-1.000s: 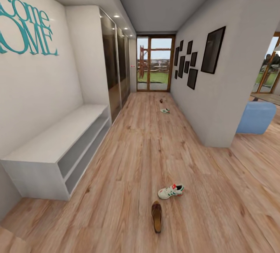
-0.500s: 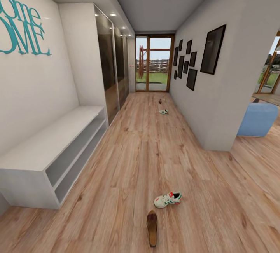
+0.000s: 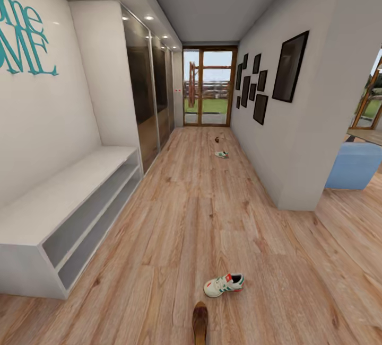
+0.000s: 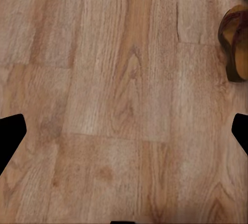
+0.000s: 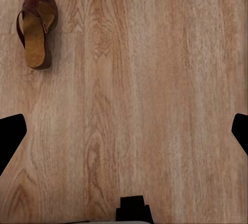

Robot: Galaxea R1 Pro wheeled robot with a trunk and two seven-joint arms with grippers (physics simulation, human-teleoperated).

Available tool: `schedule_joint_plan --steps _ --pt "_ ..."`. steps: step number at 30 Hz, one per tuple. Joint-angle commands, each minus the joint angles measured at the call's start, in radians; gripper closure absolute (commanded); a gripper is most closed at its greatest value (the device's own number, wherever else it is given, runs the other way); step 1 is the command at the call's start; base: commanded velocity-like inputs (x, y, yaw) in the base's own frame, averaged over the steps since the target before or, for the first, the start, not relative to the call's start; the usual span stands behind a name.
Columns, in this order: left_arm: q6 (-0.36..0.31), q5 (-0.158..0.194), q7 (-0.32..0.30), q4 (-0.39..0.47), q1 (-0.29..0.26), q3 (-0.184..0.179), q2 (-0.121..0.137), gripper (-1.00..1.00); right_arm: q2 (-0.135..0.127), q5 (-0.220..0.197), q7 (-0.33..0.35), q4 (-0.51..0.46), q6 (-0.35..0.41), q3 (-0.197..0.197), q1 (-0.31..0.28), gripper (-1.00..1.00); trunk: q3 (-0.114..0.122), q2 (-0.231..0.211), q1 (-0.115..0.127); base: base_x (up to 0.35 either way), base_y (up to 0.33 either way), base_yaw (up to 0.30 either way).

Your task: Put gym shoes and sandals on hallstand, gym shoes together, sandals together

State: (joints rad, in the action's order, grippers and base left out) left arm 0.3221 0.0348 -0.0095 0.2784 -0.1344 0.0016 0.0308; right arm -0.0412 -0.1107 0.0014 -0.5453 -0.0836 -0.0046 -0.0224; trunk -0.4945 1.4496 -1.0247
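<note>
On the floor up close: white lace-up sneaker with green stripes (image 3: pixel 224 284), dark brown leather sandal (image 3: pixel 200 324) just beside it
Floor: light wood-plank laminate (image 3: pixel 212 218)
Far down the corridor: second sneaker (image 3: pixel 222 154), probably the other sandal (image 3: pixel 217 139)
Left wall: plain white two-tier bench (image 3: pixel 58 218)
Jaws: both spread wide, gripping nothing

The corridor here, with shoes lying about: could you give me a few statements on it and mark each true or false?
1. A white sneaker lies on the wood floor beside a brown sandal. True.
2. Another sneaker and sandal lie far down the corridor, toward the glass door. True.
3. The white bench holds shoes. False: its top and shelves look bare.
4. The left claw grips the sandal. False: it is open over bare floor, the sandal off to one side.
5. Picture frames hang on the left wall. False: they hang on the right wall.
</note>
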Motion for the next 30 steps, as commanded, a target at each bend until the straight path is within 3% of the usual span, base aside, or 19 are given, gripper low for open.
schedule_joint_plan --steps 1,17,30 --pt "0.003 0.004 -0.001 -0.001 -0.001 0.0 0.0 -1.0 0.0 -0.011 0.0 0.001 -0.004 0.002 -0.001 -1.0 -0.001 0.0 0.0 0.232 -0.163 0.0" --pt "0.003 0.004 -0.001 -0.001 -0.001 0.0 0.0 -1.0 0.0 -0.011 0.0 0.001 -0.004 0.002 -0.001 -1.0 -0.001 0.0 0.0 0.216 -0.175 0.0" --pt "0.003 0.004 0.0 -0.001 -0.001 0.0 0.001 -1.0 0.0 -0.011 -0.002 0.001 -0.004 0.002 -0.001 -1.0 -0.001 0.0 0.0 0.113 -0.22 0.0"
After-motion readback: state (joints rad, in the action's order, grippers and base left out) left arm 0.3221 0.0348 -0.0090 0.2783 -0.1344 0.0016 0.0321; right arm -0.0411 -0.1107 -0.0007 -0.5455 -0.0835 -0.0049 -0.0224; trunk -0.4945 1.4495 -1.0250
